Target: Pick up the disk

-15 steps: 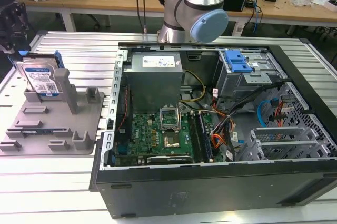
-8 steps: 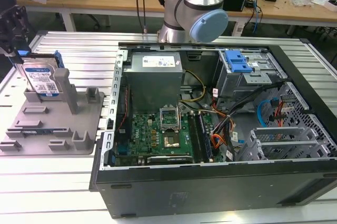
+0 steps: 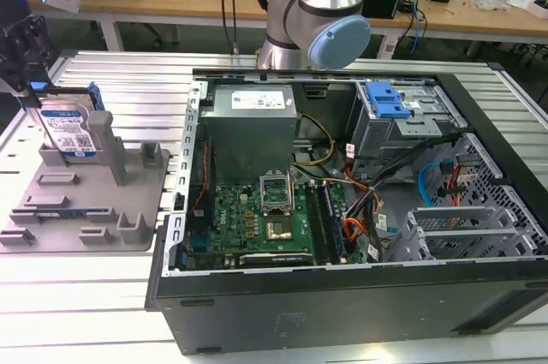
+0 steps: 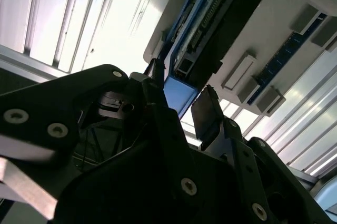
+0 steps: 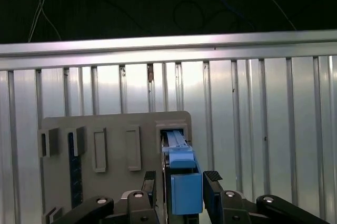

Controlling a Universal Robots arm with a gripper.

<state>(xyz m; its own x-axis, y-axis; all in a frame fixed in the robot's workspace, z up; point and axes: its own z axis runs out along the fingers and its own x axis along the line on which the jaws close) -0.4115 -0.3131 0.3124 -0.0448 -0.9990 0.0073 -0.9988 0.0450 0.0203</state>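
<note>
the black gripper (image 5: 181,179) straddles the top edge of the flat silver, blue-framed disk (image 3: 72,131) standing upright in the grey plastic fixture tray (image 3: 86,197), jaws released; best centre them, close squarely, lift straight.

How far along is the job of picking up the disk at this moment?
Done: the gripper sits over the disk, one finger on each side of its blue frame in both wrist views. In hand: nothing gripped; the jaws look open, with a gap beside the frame. Left: the grip and the lift; the disk stands upright in the grey fixture tray.
</note>
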